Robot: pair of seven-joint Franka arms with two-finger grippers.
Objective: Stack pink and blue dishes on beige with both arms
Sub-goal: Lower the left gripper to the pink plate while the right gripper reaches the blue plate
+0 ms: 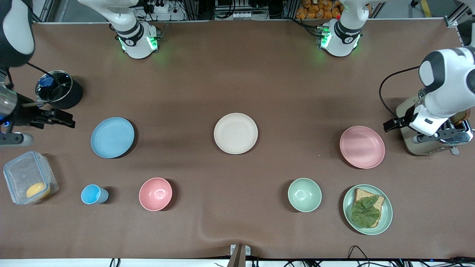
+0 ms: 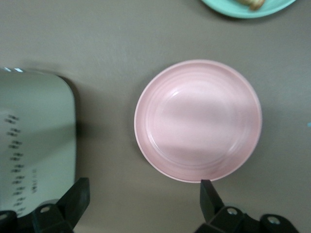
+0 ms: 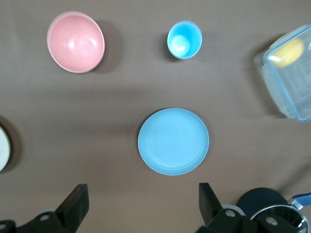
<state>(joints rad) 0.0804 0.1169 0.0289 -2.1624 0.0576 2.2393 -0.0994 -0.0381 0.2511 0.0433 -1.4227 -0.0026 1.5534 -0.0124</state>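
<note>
The beige plate [image 1: 235, 133] lies mid-table, bare. The light blue plate [image 1: 112, 137] [image 3: 173, 141] lies toward the right arm's end, and the pale pink plate [image 1: 362, 147] [image 2: 198, 120] toward the left arm's end. My right gripper [image 1: 61, 119] [image 3: 143, 191] hangs open and empty over bare table beside the blue plate, touching nothing. Over the strip between the pink plate and the toaster [image 1: 426, 129], my left gripper [image 1: 393, 124] [image 2: 143, 187] is open and empty too. A sliver of the beige plate's rim [image 3: 2, 148] shows in the right wrist view.
Nearer the camera stand a blue cup [image 1: 92, 194], a deep pink bowl [image 1: 155, 194], a green bowl [image 1: 304, 194] and a green plate [image 1: 386, 217] with toast and a leaf. A clear lidded box [image 1: 18, 174] and a dark canister [image 1: 70, 98] flank the right gripper.
</note>
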